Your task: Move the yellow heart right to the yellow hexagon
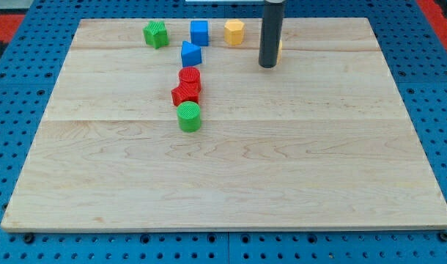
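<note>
The yellow hexagon (234, 32) sits near the view's top, a little right of centre. The yellow heart (279, 49) is almost wholly hidden behind the dark rod; only a thin yellow sliver shows at the rod's right edge. My tip (267, 65) rests on the board to the right of the hexagon and just in front of the heart, touching or nearly touching it.
A green block (156, 34) and a blue cube (199, 31) stand left of the hexagon. A second blue block (190, 53), a red cylinder (190, 77), a red block (185, 94) and a green cylinder (188, 116) run down the middle-left of the wooden board (223, 183).
</note>
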### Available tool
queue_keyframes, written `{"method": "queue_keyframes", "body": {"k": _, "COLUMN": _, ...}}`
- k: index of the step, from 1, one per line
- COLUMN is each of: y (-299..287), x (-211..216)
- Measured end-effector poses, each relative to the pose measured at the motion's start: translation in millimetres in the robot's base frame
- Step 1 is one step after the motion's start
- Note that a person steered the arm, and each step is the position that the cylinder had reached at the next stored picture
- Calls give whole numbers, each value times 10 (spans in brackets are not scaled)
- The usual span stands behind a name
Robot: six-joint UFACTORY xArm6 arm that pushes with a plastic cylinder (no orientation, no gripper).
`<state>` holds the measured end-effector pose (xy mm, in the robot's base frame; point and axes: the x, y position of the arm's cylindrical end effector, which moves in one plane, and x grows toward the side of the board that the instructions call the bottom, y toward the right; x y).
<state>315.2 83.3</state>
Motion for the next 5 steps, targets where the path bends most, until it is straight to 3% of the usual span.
{"method": "queue_keyframes", "body": {"k": 2, "y": 47, "x": -397}}
{"method": "queue_keyframes", "body": {"k": 5, "y": -171, "x": -571}}
